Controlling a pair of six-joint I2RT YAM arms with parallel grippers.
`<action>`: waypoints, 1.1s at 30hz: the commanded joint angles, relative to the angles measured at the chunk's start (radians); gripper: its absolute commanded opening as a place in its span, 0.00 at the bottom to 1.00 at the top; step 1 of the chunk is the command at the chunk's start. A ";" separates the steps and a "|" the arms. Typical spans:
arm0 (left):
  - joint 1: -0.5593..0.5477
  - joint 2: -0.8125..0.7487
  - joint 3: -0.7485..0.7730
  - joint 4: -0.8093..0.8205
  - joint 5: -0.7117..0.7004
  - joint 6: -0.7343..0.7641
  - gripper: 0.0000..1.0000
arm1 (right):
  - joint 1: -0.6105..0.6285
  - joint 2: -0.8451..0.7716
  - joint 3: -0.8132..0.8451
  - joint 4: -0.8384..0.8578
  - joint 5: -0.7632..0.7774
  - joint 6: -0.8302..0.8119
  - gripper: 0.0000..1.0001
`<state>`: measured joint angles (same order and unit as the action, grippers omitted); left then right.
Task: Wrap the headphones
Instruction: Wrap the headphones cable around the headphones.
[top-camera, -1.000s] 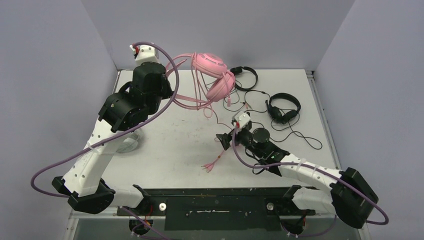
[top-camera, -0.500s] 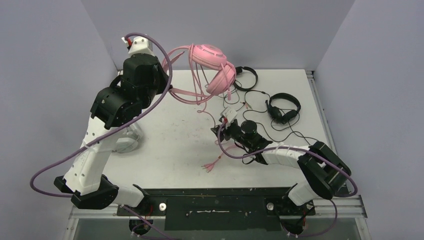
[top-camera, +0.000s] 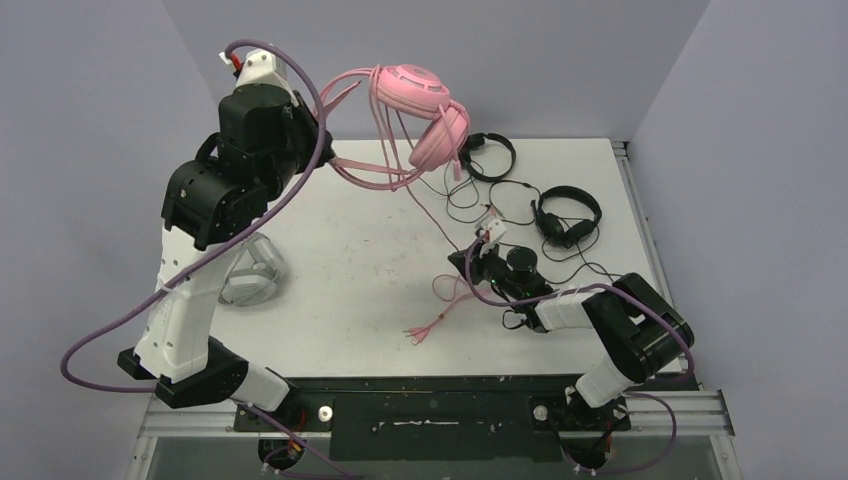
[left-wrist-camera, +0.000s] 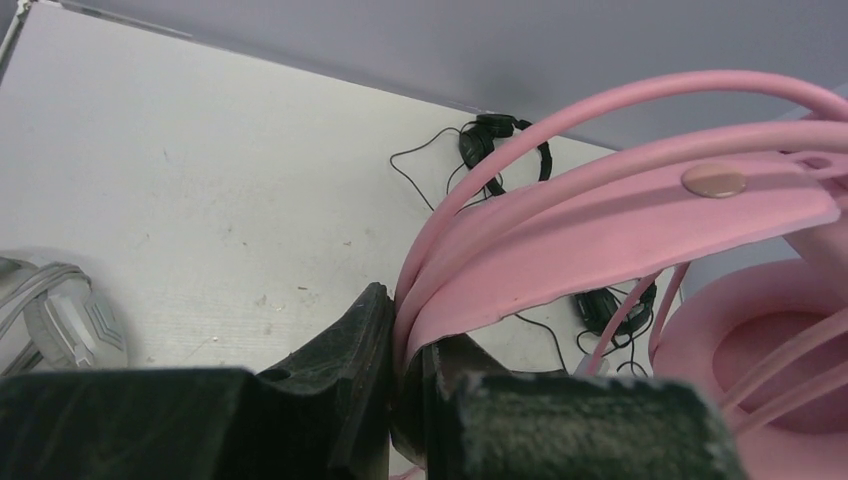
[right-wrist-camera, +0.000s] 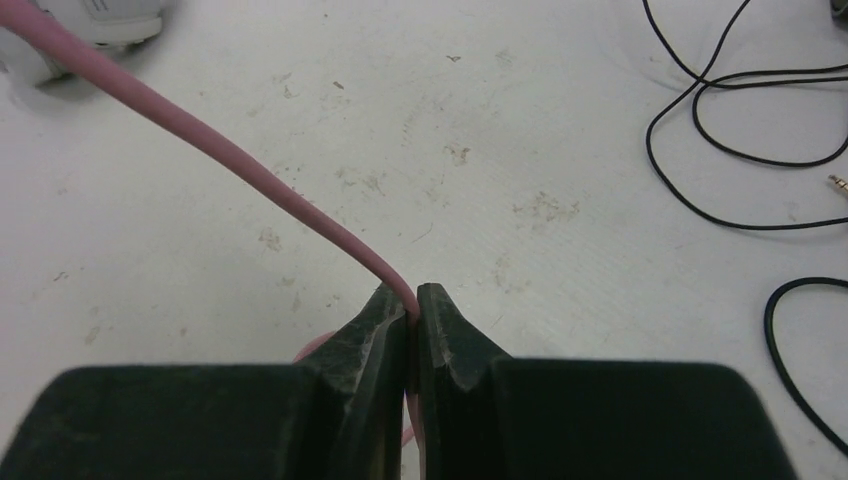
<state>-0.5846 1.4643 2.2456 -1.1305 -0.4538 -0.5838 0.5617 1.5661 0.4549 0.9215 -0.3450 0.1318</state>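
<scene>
The pink headphones (top-camera: 418, 108) hang in the air above the back of the table. My left gripper (top-camera: 327, 152) is shut on their pink headband (left-wrist-camera: 600, 220), as the left wrist view shows (left-wrist-camera: 405, 325). The pink cable (top-camera: 428, 215) drops from the cups to my right gripper (top-camera: 458, 268), which is low over the table's middle and shut on it (right-wrist-camera: 412, 300). The cable (right-wrist-camera: 200, 140) runs up and left from those jaws. Its loose end (top-camera: 425, 330) lies on the table. Two black headphones (top-camera: 490, 155) (top-camera: 567, 215) lie at the back right.
A bulky white-grey headset (top-camera: 250, 275) lies by the left arm's lower link, also in the left wrist view (left-wrist-camera: 60, 310). Thin black cords (top-camera: 520, 195) (right-wrist-camera: 740, 150) loop over the table just right of my right gripper. Grey walls enclose the table.
My right gripper has gone from open to shut on the pink cable. The left arm has lifted the pink headphones higher.
</scene>
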 joint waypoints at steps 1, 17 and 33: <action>0.022 -0.009 0.094 0.107 0.129 -0.042 0.00 | -0.065 -0.012 -0.056 0.148 -0.119 0.176 0.00; 0.079 -0.295 -0.605 0.619 0.912 0.306 0.00 | -0.421 -0.178 0.055 -0.040 -0.509 0.511 0.00; -0.230 -0.312 -0.887 0.390 0.281 1.074 0.00 | -0.390 -0.307 0.506 -0.835 -0.674 0.326 0.00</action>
<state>-0.6720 1.0916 1.3975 -0.6968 0.1482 0.3180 0.1356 1.2934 0.8555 0.3046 -0.9726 0.5377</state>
